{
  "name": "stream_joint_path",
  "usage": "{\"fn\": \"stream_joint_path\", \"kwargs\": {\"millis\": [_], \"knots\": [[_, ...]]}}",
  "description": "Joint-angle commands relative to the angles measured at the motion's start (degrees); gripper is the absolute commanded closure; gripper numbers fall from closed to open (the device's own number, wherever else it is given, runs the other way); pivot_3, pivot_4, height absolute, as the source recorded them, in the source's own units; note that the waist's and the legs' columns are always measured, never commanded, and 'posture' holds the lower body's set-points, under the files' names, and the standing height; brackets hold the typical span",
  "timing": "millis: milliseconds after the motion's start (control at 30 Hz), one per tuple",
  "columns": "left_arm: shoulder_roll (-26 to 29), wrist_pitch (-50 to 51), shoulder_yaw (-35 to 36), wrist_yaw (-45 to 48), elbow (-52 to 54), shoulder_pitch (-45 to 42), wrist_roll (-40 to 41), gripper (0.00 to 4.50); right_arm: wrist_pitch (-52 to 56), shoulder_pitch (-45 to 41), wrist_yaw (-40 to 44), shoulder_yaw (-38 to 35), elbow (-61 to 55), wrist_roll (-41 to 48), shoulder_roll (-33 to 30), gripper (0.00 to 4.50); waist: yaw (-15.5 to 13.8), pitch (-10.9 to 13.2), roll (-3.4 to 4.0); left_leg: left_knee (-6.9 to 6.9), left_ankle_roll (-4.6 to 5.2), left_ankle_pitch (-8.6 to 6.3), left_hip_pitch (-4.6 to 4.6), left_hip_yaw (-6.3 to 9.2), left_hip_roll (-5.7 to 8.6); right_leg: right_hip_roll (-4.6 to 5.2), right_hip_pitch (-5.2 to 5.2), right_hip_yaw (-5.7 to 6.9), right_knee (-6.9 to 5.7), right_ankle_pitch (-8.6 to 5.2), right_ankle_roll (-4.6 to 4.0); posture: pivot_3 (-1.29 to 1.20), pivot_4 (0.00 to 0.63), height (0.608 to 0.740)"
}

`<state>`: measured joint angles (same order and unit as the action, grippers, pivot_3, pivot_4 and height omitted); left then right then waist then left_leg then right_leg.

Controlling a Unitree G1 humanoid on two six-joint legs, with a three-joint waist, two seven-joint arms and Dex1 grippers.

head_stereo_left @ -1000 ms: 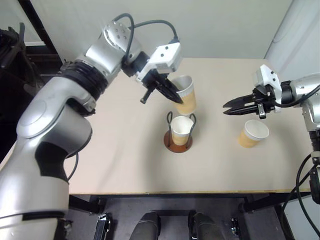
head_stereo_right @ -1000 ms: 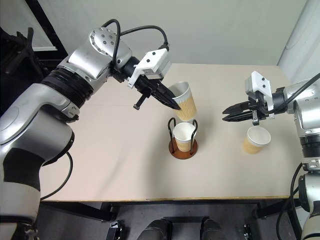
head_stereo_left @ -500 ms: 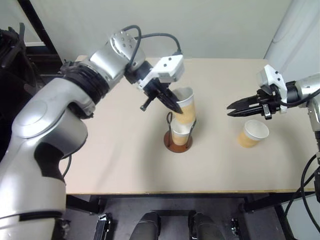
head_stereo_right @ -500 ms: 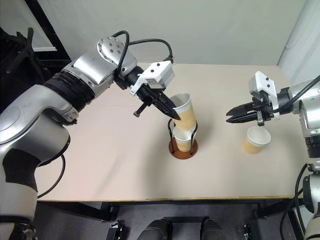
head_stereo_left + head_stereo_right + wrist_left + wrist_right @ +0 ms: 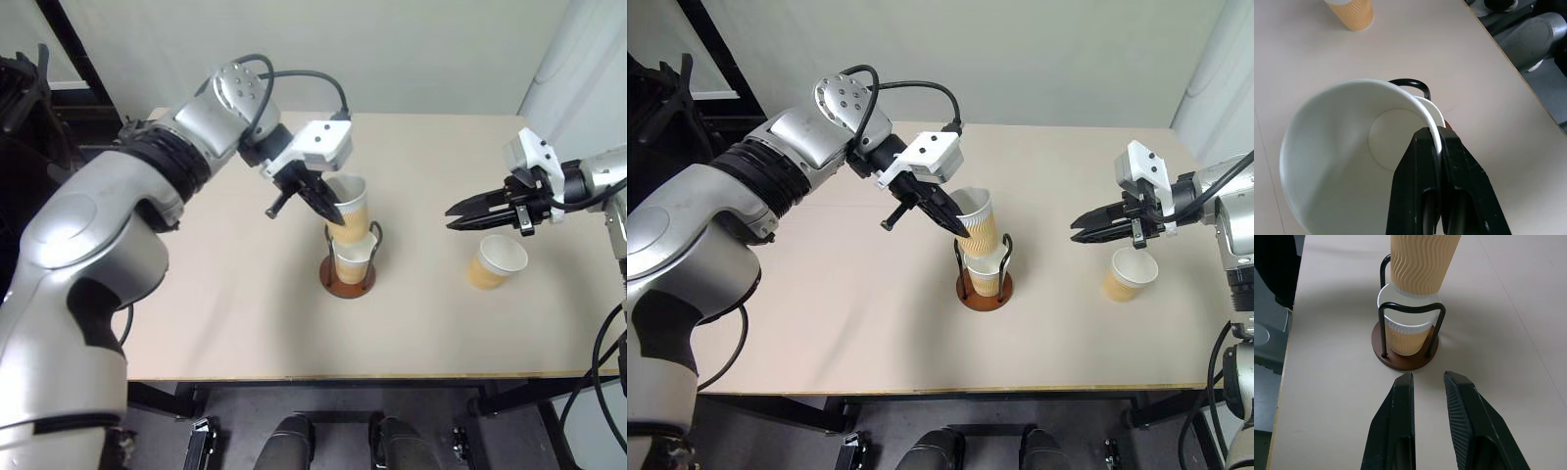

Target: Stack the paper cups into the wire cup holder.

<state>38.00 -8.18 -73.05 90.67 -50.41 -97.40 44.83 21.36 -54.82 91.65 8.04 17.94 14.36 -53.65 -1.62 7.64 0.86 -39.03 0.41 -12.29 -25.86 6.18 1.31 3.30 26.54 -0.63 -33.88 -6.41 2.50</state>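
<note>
left jaws (image 5: 1439,147) pinching upper cup (image 5: 977,223) rim, its base inside holder's (image 5: 1405,360) cup (image 5: 1406,333); right jaws (image 5: 1428,382) parted, empty

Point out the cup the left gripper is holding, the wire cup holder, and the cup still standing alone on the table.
held cup (image 5: 979,229), right eye view, on its ribbed tan side.
wire cup holder (image 5: 1411,308), right wrist view, on the top of its near wire loop.
lone cup (image 5: 498,255), left eye view, on its white inside.

Bright, even overhead light. Soft grey shadows on the pale beige table (image 5: 245,304) beneath the left arm. Head views sharp; edges bend slightly. No glare.
</note>
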Motion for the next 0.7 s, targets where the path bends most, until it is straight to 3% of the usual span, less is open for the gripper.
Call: {"fn": "stream_joint_path", "kwargs": {"millis": [33,567,700], "knots": [[0.31,-0.72,-0.01,1.83,0.41,-1.72,0.48,4.44,-0.36,-1.03,0.14,-2.09,-1.61,0.68,-1.18,3.58,0.0,0.0,0.0,0.0,0.0,0.0,0.0,0.01,0.0,0.0,0.0,0.0,0.0,0.0,0.0,0.0,0.15,0.74],[0.14,-1.63,-2.25,1.83,2.03,-1.35,1.57,4.44,-0.87,-0.01,-0.46,-2.29,-1.9,0.63,-1.48,3.58,-0.01,0.0,0.0,0.03,-0.01,-0.02,-0.03,0.01,0.0,0.0,0.0,0.0,0.07,-0.01,0.02,0.0,0.15,0.74],[-0.38,-2.82,-1.17,1.83,1.23,-1.04,1.25,3.51,-1.48,0.07,-0.48,-2.26,-1.56,0.46,-1.53,3.58,-0.01,0.0,0.0,0.03,-0.01,-0.02,-0.04,0.02,0.0,0.0,0.0,0.0,0.07,-0.01,0.02,0.0,0.15,0.74]]}}
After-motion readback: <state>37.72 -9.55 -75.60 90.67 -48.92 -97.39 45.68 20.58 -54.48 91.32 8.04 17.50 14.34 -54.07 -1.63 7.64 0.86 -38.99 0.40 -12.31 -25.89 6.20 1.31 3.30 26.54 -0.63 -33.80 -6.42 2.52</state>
